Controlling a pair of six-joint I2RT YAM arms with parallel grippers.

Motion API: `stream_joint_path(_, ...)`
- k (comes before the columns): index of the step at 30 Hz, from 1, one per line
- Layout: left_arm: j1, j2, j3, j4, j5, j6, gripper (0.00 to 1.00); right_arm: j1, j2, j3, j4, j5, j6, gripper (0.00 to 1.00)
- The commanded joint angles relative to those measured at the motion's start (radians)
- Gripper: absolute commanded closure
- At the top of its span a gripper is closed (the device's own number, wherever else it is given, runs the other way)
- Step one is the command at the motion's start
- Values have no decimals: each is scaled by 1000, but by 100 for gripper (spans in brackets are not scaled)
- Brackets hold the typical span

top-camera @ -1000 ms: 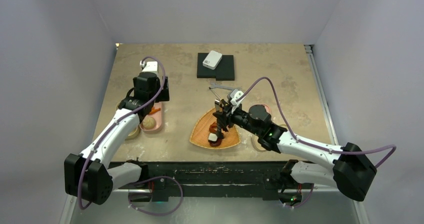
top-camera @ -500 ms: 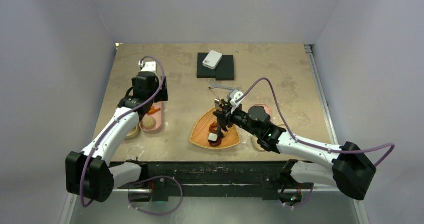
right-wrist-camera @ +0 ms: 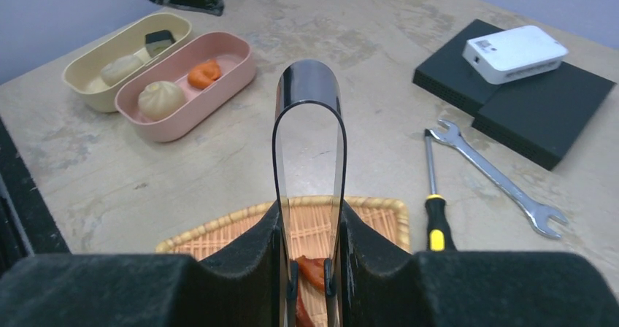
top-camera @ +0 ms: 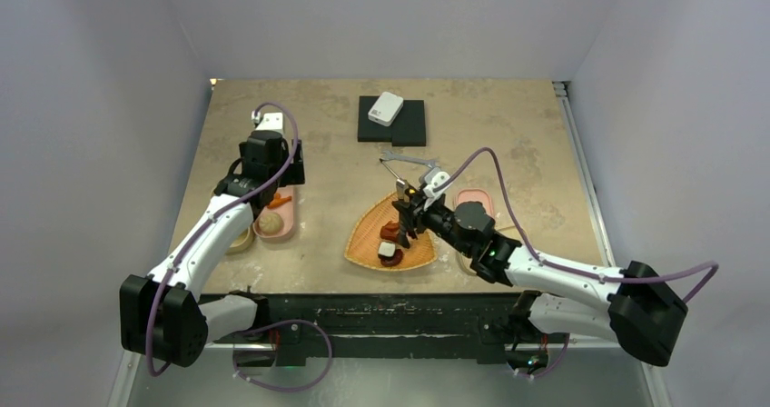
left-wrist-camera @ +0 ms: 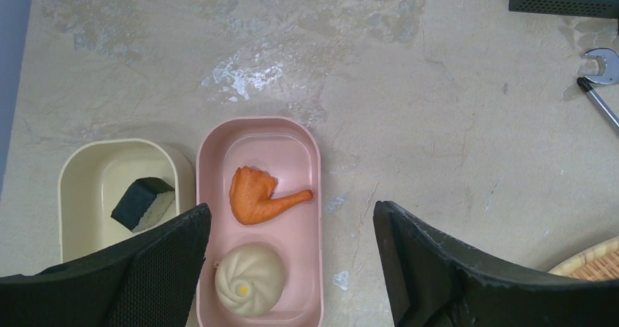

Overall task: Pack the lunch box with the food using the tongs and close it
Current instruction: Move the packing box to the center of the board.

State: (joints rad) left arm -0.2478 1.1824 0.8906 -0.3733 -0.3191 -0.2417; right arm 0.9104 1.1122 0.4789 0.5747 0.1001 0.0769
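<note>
Right wrist view puts the right gripper (right-wrist-camera: 310,232) nearest, its 2 fingers pressed in on the arms of the tongs (right-wrist-camera: 308,86), whose bent end rises ahead of the jaws. Just below the jaws, between the tong tips, a red food piece (right-wrist-camera: 312,270) sits on a woven tray (right-wrist-camera: 219,232); the tips seem to pinch it, though the fingers hide the contact. Ahead and right of the jaws lie a yellow-and-black screwdriver (right-wrist-camera: 436,221) and a silver wrench (right-wrist-camera: 489,170), then a black box (right-wrist-camera: 544,112) carrying a white device (right-wrist-camera: 514,49). Far ahead to the left, 2 open boxes stand side by side: a pink lunch box (right-wrist-camera: 186,122) holding a bun (right-wrist-camera: 160,97) and an orange piece (right-wrist-camera: 204,71), and a cream box (right-wrist-camera: 77,79) with a black-and-white piece (right-wrist-camera: 158,41). Left wrist view shows the left gripper (left-wrist-camera: 290,217) spread wide above the pink lunch box, the bun and orange piece between its jaws, the cream box off to their left.
</note>
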Motion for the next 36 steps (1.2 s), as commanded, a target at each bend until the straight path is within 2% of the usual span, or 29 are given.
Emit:
stream_joint_path(1,10,-6,29,11,7,5,19,1,-76,-23,68,111,-18,84)
stream_joint_path(5,10,-6,29,11,14,3,19,1,-68,-31,75,98,-18,84)
stream_joint_path(10,10,-4,27,12,21,3,19,1,-13,-7,78,-32,-2,84)
stream_joint_path(18,10,-9,26,14,33,2,19,1,-54,13,60,-92,-3,77)
stream_joint_path(24,10,-7,24,14,43,2,19,1,-3,56,83,-166,0,73)
stream_joint_path(31,10,-1,24,14,49,2,19,3,99,97,104,-189,-23,70)
stream_joint_path(36,10,1,24,15,62,2,19,23,100,85,105,-77,-52,70)
